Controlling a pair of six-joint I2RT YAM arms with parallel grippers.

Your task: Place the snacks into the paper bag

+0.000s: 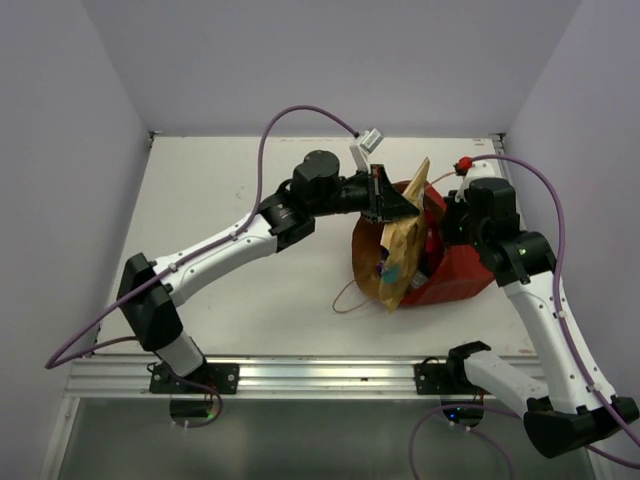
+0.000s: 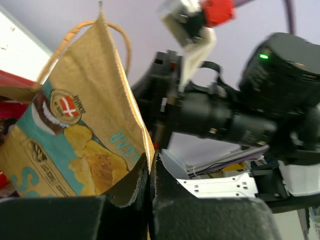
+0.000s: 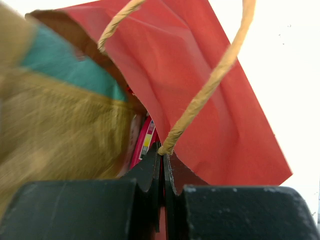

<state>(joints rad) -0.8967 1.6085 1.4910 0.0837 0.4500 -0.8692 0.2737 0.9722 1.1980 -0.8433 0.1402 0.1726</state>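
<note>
The red-brown paper bag (image 1: pixel 455 275) sits at the right of the table, its mouth turned left and up. My right gripper (image 1: pixel 447 228) is shut on the bag's rim at a string handle; in the right wrist view the gripper (image 3: pixel 163 150) pinches the red wall (image 3: pixel 200 85). My left gripper (image 1: pixel 388 197) is shut on the upper edge of the large tan kraft pouch (image 1: pixel 397 250), which hangs partly inside the bag's mouth. In the left wrist view the gripper (image 2: pixel 149 165) clamps the pouch (image 2: pixel 85 145). A pink packet (image 3: pixel 145 136) shows inside the bag. The other packets are mostly hidden.
A loose string handle (image 1: pixel 345 297) lies on the white table (image 1: pixel 230 200) left of the bag. The right arm (image 2: pixel 260 105) fills the background of the left wrist view, close to the left gripper. Grey walls enclose the table on three sides.
</note>
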